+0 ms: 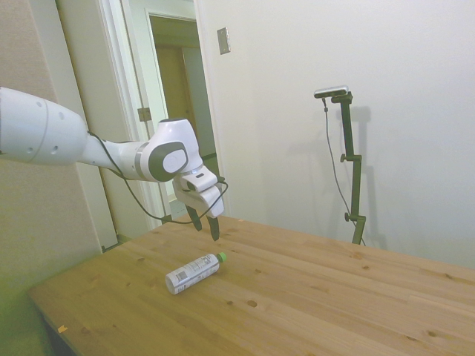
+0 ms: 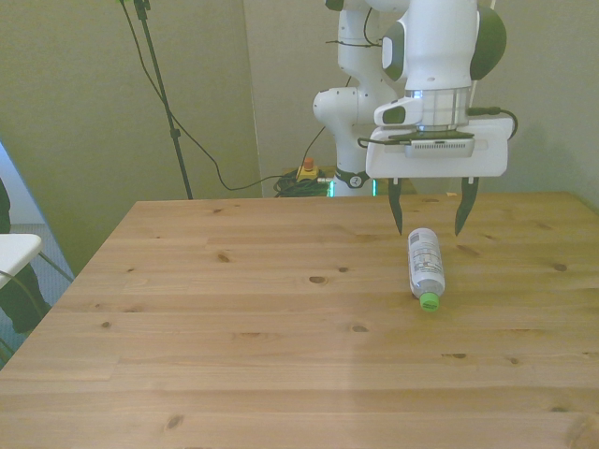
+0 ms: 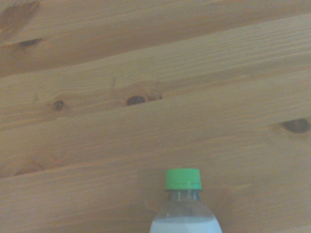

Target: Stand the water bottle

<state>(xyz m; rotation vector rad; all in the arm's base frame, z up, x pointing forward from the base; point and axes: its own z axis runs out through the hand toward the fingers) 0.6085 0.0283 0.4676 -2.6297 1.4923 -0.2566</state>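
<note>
We see a clear bottle (image 2: 426, 262) with a bright green cap (image 2: 429, 301) and a white-grey printed label, lying on a light brown table (image 2: 234, 327) streaked with grain and dark knots, under a white arm (image 1: 89, 144) with dark fingers (image 2: 397, 208).

Clear plastic water bottle (image 2: 426, 263) with paper-like label; matt, knotty wooden table (image 2: 281, 355).

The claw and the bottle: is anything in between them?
Nothing. In the side view the open claw hangs above the lying bottle, with only air and bare table between.
</note>
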